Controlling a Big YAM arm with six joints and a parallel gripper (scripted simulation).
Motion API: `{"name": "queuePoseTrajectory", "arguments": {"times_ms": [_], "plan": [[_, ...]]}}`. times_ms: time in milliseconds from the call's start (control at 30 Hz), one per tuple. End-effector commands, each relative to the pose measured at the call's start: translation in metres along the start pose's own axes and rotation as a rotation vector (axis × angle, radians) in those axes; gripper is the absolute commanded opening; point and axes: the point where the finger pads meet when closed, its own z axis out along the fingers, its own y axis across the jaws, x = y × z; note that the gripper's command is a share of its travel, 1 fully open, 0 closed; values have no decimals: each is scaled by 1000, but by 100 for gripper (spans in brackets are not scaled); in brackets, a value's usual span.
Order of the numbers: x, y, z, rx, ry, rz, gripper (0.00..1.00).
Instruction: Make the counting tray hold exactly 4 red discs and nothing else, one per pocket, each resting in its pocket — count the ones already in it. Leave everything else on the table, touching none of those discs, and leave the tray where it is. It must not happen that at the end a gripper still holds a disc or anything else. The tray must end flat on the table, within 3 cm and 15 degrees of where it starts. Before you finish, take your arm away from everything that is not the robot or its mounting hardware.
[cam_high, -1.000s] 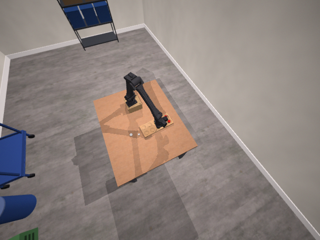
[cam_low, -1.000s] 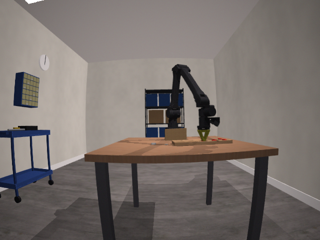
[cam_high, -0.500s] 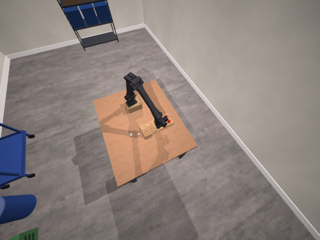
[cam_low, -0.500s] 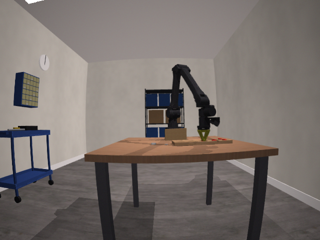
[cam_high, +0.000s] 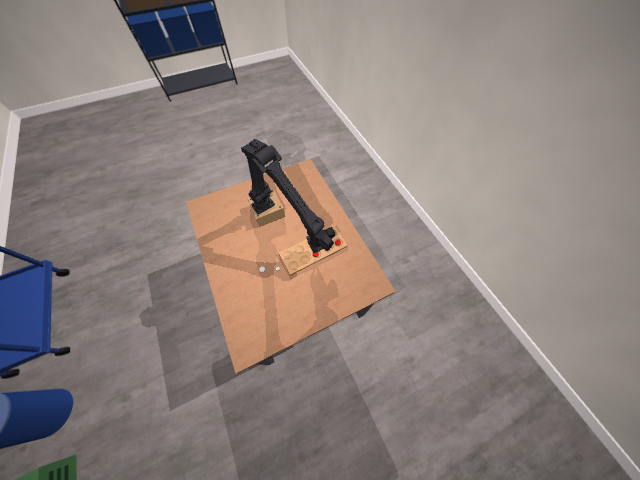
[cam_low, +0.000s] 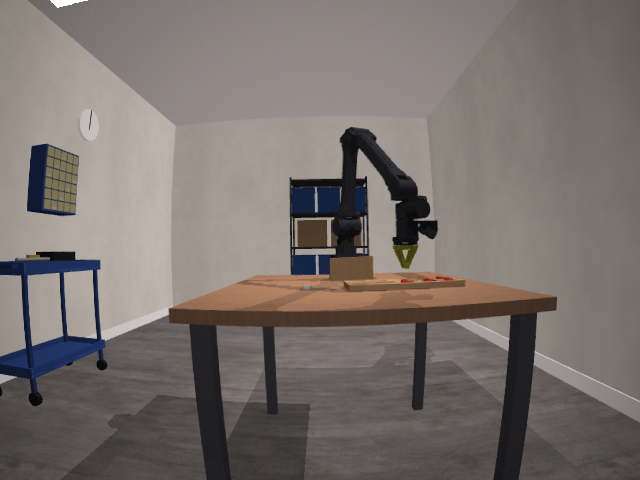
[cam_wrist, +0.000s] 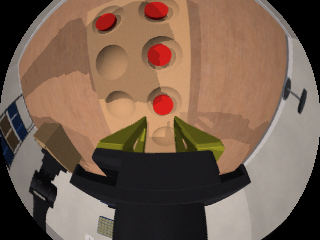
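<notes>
Two small pale discs (cam_high: 262, 268) are seen on the table (cam_high: 310, 320) just beside the near-left end of the counting tray (cam_high: 289, 255), apart from it. A blue cart (cam_low: 56, 266) stands off by the left wall and a shelf rack (cam_low: 291, 227) by the back wall, both well away from the table.

The arm is bent over from its wooden base block (cam_low: 361, 268), forearm sloped down, the wrist turned straight downward. The gripper (cam_low: 405, 265) is held above the tray, clear of it; its olive fingers are parted and nothing is gripped between them.

Four red discs (cam_wrist: 163, 103) are counted in the wrist view, each seated in its own pocket (two empty pockets are seen beside them, and one more empty pocket between the fingertips). In the top view only two red spots are visible, the rest being covered by the arm. The gripper's height above the tray is shown only by the exterior view.
</notes>
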Motion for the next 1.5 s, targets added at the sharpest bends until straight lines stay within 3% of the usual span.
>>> {"name": "queuePoseTrajectory", "arguments": {"times_ms": [0, 67, 133, 167, 200, 233, 433, 1467], "plan": [[-16, -30, -62, 77, -32, 8, 36], [-16, -28, -82, 78, -32, 6, 36], [-16, -28, -86, 78, -32, 6, 36], [-15, -26, -76, 59, -24, 6, 44], [-6, -5, -53, -1, 2, 6, 44], [-5, -3, -52, -5, 3, 5, 44], [-8, -10, -57, 10, -3, 5, 44], [-8, -10, -57, 10, -3, 5, 44]]}}
